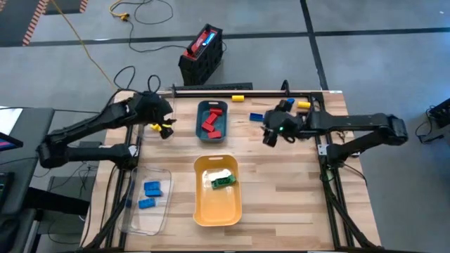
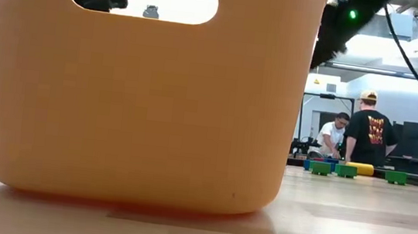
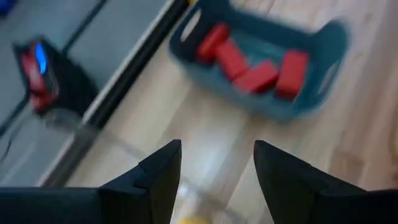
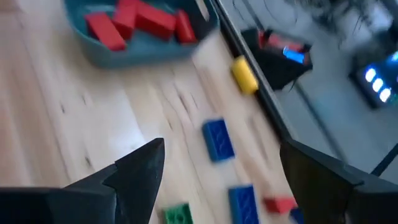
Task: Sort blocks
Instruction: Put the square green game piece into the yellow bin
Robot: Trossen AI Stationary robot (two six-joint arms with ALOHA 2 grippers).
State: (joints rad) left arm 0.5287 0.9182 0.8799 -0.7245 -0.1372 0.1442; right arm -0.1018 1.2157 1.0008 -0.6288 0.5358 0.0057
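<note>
The sorting scheme shows in how the trays are filled. The teal tray (image 1: pixel 199 130) near the far edge of the tabletop (image 1: pixel 281 197) holds only red blocks (image 1: pixel 211 121), the clear tray (image 1: pixel 163 211) at the left front holds three blue blocks (image 1: pixel 151 193), and the yellow tray (image 1: pixel 211 211) in the middle holds a green block (image 1: pixel 223 182) on something pale. So each colour appears to have its own container.

The left end effector (image 1: pixel 166 125) hangs just beside the teal tray on its left side, over a second clear tray with yellow blocks in it. Its fingers (image 3: pixel 158 171) stand apart, and a yellow block (image 1: pixel 166 130) shows right at their tips; whether it is gripped or merely lying under them cannot be told. That tray holds yellow blocks, which may explain why this one is there.

The right end effector (image 1: pixel 271 133) hovers to the right of the teal tray with its fingers (image 4: pixel 134 168) spread wide and nothing between them, aimed at the unsorted blocks near the far right edge: a blue block (image 4: pixel 217 139), another blue block (image 4: pixel 242 202), a green one (image 4: pixel 178 214) and a yellow cylinder (image 4: pixel 244 74). It looks set to choose one of these.
</note>
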